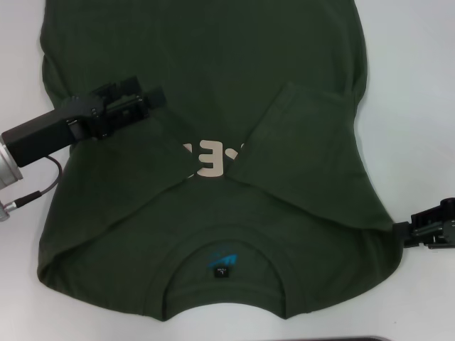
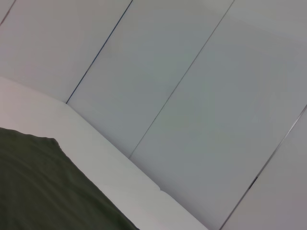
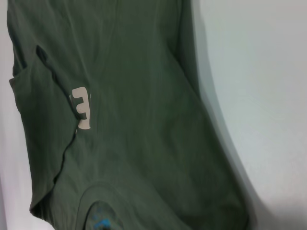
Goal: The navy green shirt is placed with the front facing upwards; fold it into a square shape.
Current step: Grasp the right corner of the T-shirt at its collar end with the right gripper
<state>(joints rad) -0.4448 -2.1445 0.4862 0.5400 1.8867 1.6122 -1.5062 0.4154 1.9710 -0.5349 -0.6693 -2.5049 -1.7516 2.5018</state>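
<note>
The dark olive-green shirt (image 1: 213, 57) lies flat on the white table, its collar (image 1: 224, 245) nearest me with the small black-and-blue label (image 1: 223, 264) showing. Both sleeves are folded inward over the chest, the left sleeve (image 1: 135, 167) and the right sleeve (image 1: 298, 135), and they partly cover the pale letters (image 1: 213, 162). My left gripper (image 1: 160, 98) is over the shirt's left side, by the folded left sleeve. My right gripper (image 1: 412, 233) is at the shirt's right shoulder edge. The shirt also shows in the left wrist view (image 2: 38, 187) and the right wrist view (image 3: 134, 96).
The white table (image 1: 419, 85) shows bare on both sides of the shirt. A grey cable (image 1: 43, 188) hangs from my left arm. Pale wall panels (image 2: 192, 72) stand behind the table's far edge. A dark edge (image 1: 355, 339) shows at the near table rim.
</note>
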